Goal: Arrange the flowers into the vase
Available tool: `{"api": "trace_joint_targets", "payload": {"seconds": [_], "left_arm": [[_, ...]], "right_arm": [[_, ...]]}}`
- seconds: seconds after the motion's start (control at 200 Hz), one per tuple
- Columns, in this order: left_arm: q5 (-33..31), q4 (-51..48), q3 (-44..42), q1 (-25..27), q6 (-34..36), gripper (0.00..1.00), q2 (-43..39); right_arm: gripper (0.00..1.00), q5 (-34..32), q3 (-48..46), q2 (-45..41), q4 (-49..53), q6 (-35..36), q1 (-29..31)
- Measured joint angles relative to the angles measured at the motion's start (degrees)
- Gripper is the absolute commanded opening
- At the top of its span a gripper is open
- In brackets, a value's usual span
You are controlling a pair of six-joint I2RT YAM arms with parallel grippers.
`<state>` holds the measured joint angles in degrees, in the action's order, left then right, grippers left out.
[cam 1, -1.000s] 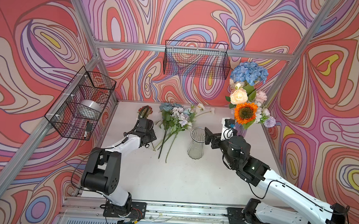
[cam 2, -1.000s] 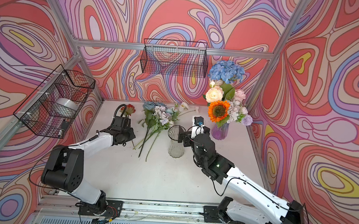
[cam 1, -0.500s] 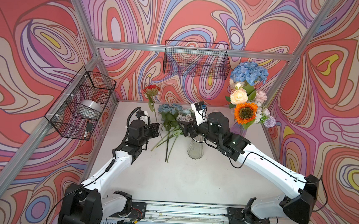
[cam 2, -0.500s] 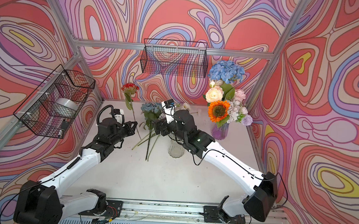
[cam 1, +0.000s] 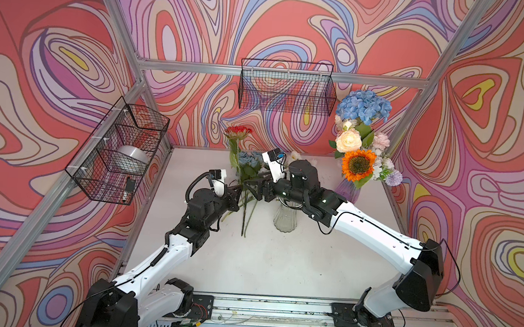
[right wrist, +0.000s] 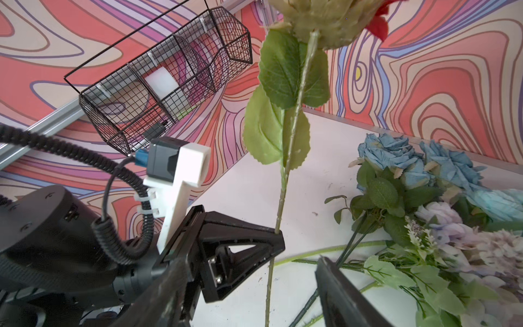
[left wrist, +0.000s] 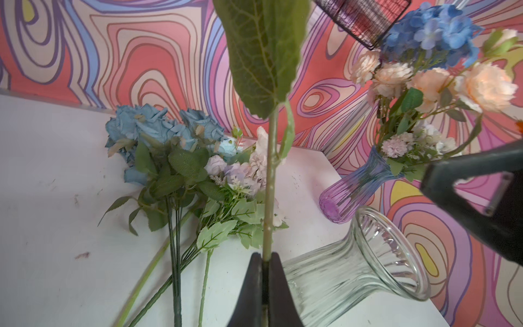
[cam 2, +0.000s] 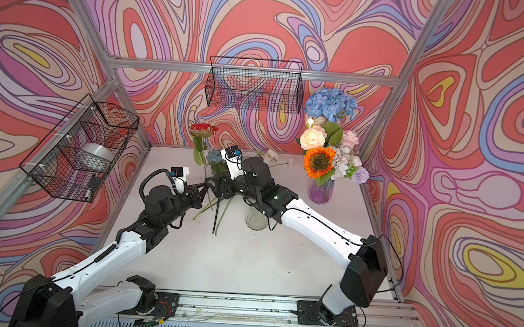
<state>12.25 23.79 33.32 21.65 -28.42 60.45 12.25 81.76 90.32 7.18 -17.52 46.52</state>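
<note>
My left gripper [left wrist: 265, 259] is shut on the green stem of a red flower [cam 1: 237, 130] and holds it upright above the table, as both top views show [cam 2: 203, 128]. My right gripper [right wrist: 254, 271] is open, its jaws on either side of that stem [right wrist: 278, 203] just above the left fingertips [right wrist: 271, 240], not touching it. The clear ribbed glass vase [cam 1: 286, 216] stands empty under the right wrist. Blue roses [left wrist: 152, 127] and lilac clusters [left wrist: 240, 170] lie loose on the table beside the grippers.
A purple vase [cam 1: 349, 189] filled with hydrangea, sunflower and roses stands at the back right. Wire baskets hang on the left wall [cam 1: 119, 151] and back wall [cam 1: 286, 87]. White poppies [cam 1: 294, 155] lie near the back wall.
The left arm has lifted the red flower off the table and stood it upright. The right arm has swung left across the glass vase to the stem, its jaws narrowing.
</note>
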Motion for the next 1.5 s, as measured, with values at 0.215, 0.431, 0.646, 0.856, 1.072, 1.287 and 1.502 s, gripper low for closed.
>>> {"api": "trace_joint_targets", "payload": {"seconds": [0.215,0.431,0.646,0.856,1.072,1.287,1.502], "left_arm": [[0.85,3.08,-0.83,3.78,2.78,0.0,-1.62],[0.55,3.28,-0.85,7.13,4.9,0.0,-2.86],[-2.16,3.23,-0.83,9.81,7.06,0.0,-3.15],[-6.05,2.16,-0.81,12.22,9.11,0.0,-3.15],[-7.76,1.92,-0.39,15.08,10.97,0.0,-3.15],[-9.11,1.42,-0.31,15.67,11.52,0.37,-3.15],[-12.9,2.54,0.48,15.87,8.83,0.93,-3.13]], "right_arm": [[0.54,-0.02,0.63,1.38,-1.31,-2.49,-0.26],[0.24,0.11,0.63,1.51,-3.15,-3.91,-1.11],[0.07,0.87,0.33,1.51,-3.74,-4.9,-2.27],[0.13,1.11,-0.5,1.51,-3.78,-5.53,-2.58],[0.16,1.05,-1.49,1.51,-4.22,-6.01,-2.62],[0.01,0.74,-4.11,0.17,-5.92,-6.51,-2.73],[0.0,-0.81,-6.23,-2.4,-6.25,-6.12,-3.67]]}}
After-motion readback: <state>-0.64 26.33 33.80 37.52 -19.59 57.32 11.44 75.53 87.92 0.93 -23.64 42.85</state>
